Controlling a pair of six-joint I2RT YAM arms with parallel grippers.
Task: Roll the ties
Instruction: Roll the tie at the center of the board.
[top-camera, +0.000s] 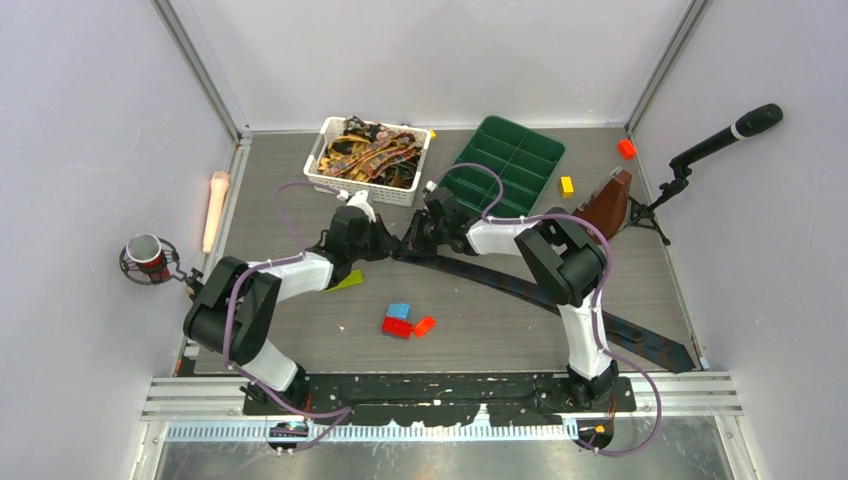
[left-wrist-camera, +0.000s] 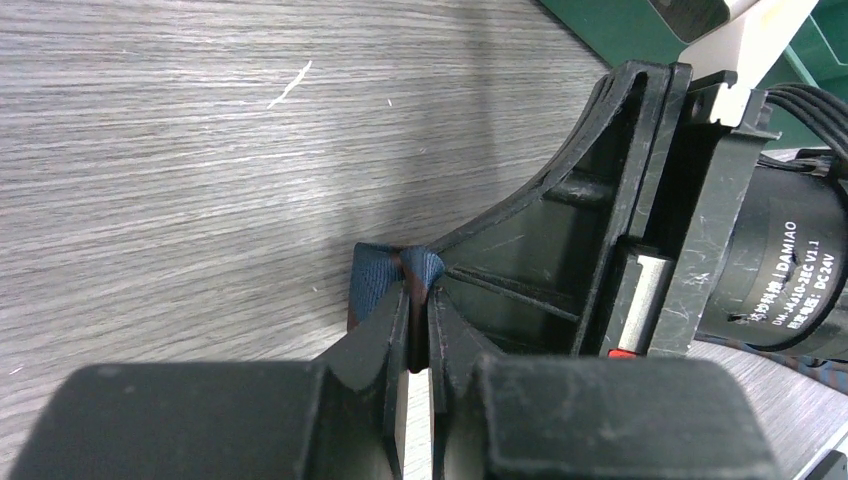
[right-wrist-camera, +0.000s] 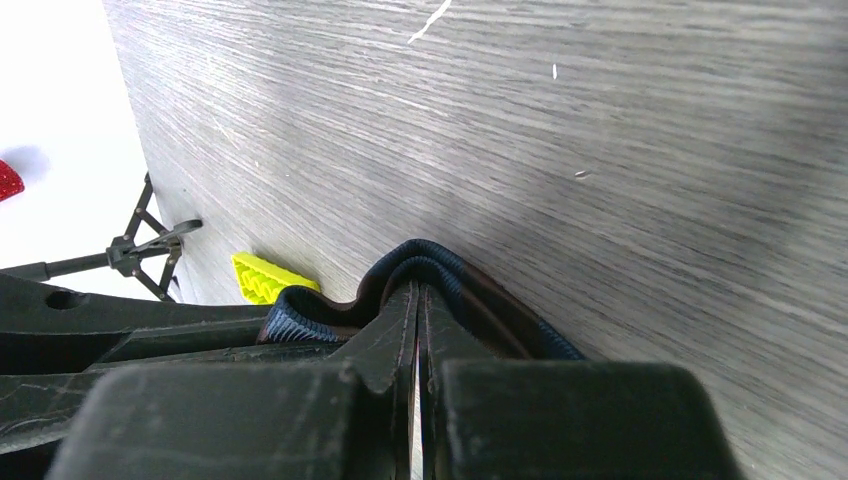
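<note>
Seen from above, both arms fold inward over the counter (top-camera: 300, 330). The left hand (top-camera: 380, 242) and right hand (top-camera: 412, 240) meet tip to tip at one end of the navy tie (top-camera: 645, 340), which trails diagonally toward the right near corner. The left wrist view shows its fingers (left-wrist-camera: 385, 330) pinched shut on a small fold of tie. The right wrist view shows that hand clamped on a raised hump of tie, near a yellow brick (right-wrist-camera: 265, 280).
</note>
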